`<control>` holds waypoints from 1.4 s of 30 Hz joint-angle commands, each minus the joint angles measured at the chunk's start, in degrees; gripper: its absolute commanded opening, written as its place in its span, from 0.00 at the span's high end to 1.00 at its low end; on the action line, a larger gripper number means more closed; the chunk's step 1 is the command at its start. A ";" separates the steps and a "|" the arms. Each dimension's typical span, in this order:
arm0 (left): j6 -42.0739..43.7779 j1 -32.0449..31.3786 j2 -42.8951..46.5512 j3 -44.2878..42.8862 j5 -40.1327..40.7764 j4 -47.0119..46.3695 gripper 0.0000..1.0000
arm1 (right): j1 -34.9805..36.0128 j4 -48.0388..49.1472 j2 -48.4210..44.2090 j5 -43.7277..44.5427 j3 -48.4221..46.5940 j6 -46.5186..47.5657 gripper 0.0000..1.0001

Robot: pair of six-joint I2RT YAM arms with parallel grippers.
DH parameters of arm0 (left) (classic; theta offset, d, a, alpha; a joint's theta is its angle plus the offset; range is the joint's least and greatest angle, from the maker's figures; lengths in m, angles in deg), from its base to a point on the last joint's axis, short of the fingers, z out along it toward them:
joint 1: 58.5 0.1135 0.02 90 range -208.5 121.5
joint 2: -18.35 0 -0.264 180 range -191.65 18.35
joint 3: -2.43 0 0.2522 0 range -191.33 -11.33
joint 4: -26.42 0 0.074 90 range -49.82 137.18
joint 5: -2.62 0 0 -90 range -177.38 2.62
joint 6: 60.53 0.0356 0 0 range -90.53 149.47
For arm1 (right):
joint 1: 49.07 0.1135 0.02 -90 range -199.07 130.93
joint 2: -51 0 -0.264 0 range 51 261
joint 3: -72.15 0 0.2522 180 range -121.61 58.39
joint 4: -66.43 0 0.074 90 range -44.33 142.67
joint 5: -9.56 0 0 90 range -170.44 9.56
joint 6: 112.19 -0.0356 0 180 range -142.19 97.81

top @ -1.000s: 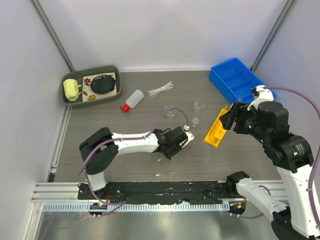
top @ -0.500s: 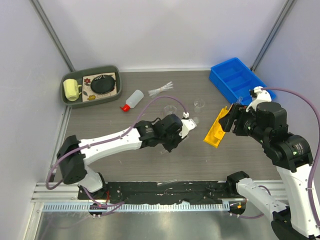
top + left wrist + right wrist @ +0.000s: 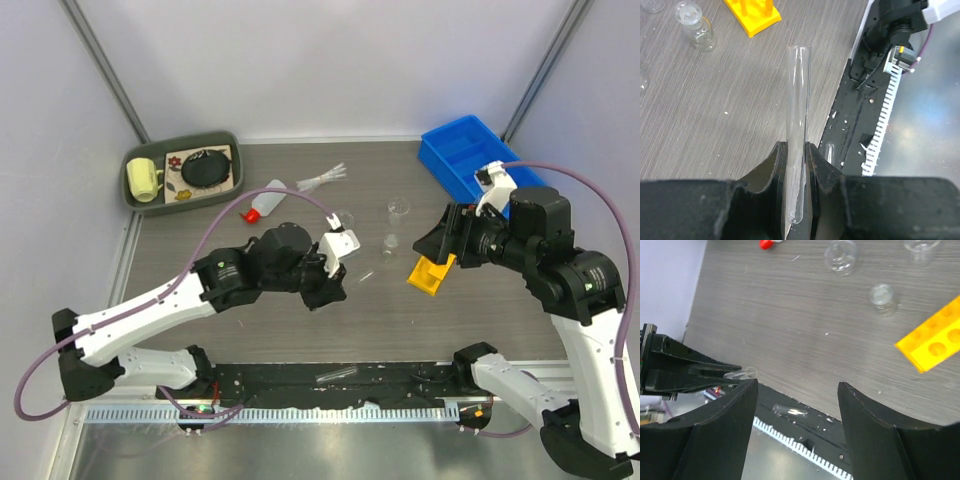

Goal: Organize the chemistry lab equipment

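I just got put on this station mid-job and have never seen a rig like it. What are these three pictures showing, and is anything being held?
Two robot arms are bolted at the near edge of a grey table. The wide picture looks down from above and behind them; the other two come from a camera on each wrist. The left tool grips a clear glass test tube by its closed end. The right tool is open and empty, near the long yellow rack with holes. On the table lie small clear glass beakers, a white squeeze bottle with red cap, thin clear pipettes and a blue divided bin.
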 commanded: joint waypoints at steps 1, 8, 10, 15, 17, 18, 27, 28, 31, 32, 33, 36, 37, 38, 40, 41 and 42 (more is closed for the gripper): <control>-0.58 0.31 5.52 1.42 -2.50 -1.52 1.00 | 0.25 6.04 1.82 -10.75 0.17 -0.34 0.30; -0.49 0.31 10.80 4.94 -2.68 -4.16 1.00 | 2.00 14.56 3.66 -16.56 6.32 -3.33 0.30; -0.40 0.31 11.07 5.29 -2.85 -4.59 1.00 | 4.53 17.03 4.10 -16.47 7.90 -3.94 0.30; -0.31 0.31 11.51 6.43 -2.94 -4.86 1.00 | 9.99 21.06 5.51 -15.51 9.49 -6.49 0.30; -0.05 0.31 11.68 6.78 -2.59 -5.03 1.00 | 12.89 22.56 5.51 -15.42 9.93 -7.63 0.30; -0.05 0.31 11.60 6.87 -2.68 -5.04 1.00 | 13.68 22.83 5.16 -14.72 10.02 -7.99 0.30; -0.05 0.31 11.07 7.04 -2.68 -5.56 1.00 | 20.10 25.03 3.75 -11.29 13.53 -10.54 0.34; -0.14 0.31 11.16 7.05 -2.77 -5.48 1.00 | 20.80 25.38 3.84 -10.68 14.06 -10.97 0.34; -0.14 0.31 11.24 7.22 -2.68 -5.65 1.00 | 23.88 26.53 4.54 -8.49 15.20 -11.59 0.35; -0.14 0.31 11.42 7.22 -2.59 -5.65 1.00 | 24.58 26.79 4.89 -7.95 15.12 -11.68 0.35; -0.14 0.31 11.33 7.31 -2.68 -5.65 1.00 | 26.16 27.05 5.07 -7.43 15.03 -11.77 0.35; -0.05 0.31 11.42 7.48 -2.68 -5.65 1.00 | 28.45 27.41 6.30 -5.58 14.42 -12.12 0.40; 0.04 0.31 11.51 7.48 -2.85 -5.74 1.00 | 28.98 27.32 6.65 -5.05 14.15 -12.03 0.41; 0.13 0.31 11.68 7.48 -2.94 -5.56 1.00 | 29.33 27.32 6.92 -4.09 14.06 -12.12 0.44; 0.04 0.31 11.68 7.57 -3.03 -5.65 1.00 | 29.77 27.41 7.27 -3.73 13.80 -12.12 0.48; 0.04 0.31 11.77 7.57 -3.12 -5.65 1.00 | 29.86 27.32 7.36 -3.56 13.71 -12.21 0.51; 0.04 0.31 11.86 7.75 -2.94 -5.65 1.00 | 30.04 27.49 7.44 -3.29 13.62 -12.38 0.53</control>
